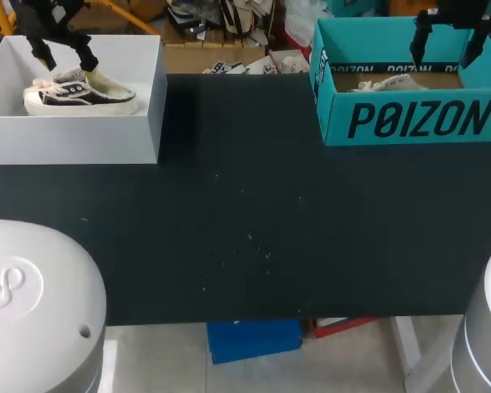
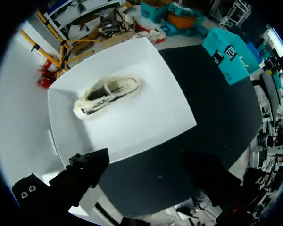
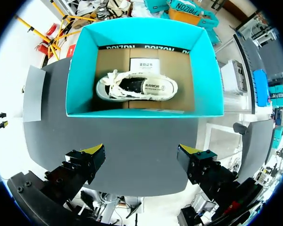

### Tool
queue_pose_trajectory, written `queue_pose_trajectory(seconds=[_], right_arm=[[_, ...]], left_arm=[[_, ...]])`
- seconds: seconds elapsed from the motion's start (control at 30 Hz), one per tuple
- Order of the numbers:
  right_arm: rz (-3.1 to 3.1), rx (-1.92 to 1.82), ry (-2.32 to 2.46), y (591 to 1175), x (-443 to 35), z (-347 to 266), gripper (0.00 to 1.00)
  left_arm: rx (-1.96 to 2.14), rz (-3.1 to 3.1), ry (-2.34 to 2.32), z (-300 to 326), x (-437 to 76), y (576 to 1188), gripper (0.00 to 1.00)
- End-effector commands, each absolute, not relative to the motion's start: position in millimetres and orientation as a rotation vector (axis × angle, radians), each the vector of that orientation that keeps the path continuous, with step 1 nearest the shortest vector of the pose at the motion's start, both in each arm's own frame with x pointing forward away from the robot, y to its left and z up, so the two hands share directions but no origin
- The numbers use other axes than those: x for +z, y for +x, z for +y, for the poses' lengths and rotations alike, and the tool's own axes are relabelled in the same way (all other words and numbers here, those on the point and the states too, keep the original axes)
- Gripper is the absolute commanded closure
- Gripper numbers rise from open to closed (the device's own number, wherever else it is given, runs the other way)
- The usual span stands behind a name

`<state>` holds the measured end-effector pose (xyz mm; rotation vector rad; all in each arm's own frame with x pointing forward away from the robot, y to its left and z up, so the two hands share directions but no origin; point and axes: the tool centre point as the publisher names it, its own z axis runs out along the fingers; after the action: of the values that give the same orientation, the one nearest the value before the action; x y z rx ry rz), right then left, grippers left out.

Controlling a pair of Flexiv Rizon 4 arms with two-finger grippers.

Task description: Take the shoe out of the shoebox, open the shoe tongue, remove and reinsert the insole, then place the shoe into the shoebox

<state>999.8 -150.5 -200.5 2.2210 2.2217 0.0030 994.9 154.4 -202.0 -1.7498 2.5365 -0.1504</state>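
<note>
A cream and black shoe (image 1: 78, 92) (image 2: 108, 94) stands upright on its sole in the white shoebox (image 1: 74, 139) (image 2: 165, 117) at the table's back left. My left gripper (image 1: 65, 61) (image 2: 146, 165) hangs open above it, holding nothing. A second cream shoe (image 1: 389, 83) (image 3: 137, 87) lies in the teal shoebox (image 1: 409, 119) (image 3: 141, 33) at the back right, laces loose. Open and empty, my right gripper (image 1: 446, 53) (image 3: 141, 153) hovers over that box's near wall.
The black table (image 1: 245, 229) stretches between and in front of the two boxes. A white card (image 3: 144, 63) lies on the teal box's cardboard floor behind the shoe.
</note>
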Motion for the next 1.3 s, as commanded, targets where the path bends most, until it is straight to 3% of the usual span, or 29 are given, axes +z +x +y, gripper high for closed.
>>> queue_pose_trajectory(seconds=[0.03, 1.3], right_arm=[[2.222, 0.003, 2.221, 999.8, -200.5, -150.5, 0.00], [2.222, 0.003, 2.221, 999.8, -200.5, -150.5, 0.00]], left_arm=[[-0.150, 2.537, -1.750, 154.4, -202.0, 994.9, 0.00], [-0.103, 2.580, -1.660, 158.0, -206.0, 997.0, 0.00]])
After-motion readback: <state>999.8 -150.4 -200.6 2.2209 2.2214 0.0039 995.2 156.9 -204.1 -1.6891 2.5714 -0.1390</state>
